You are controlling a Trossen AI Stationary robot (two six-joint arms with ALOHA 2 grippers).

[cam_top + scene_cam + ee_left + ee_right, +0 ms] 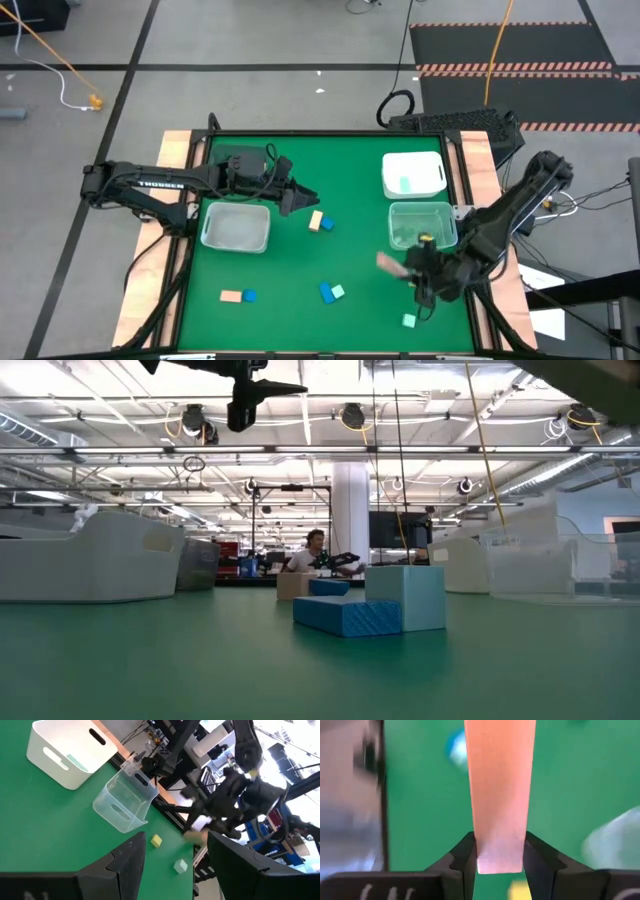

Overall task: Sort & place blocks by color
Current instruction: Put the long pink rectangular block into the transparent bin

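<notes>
Our right gripper (500, 862) squeezes one end of a pink bar block (500, 790). It looks light, hard and smooth, so we hold tight.

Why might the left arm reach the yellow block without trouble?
Probably yes: the left gripper hangs open high up, well away from the yellow block, with bare table around it and nothing between.

White lettering on the left arm (160, 184) seems to read "TROSSEN"; nothing else is legible.
</notes>
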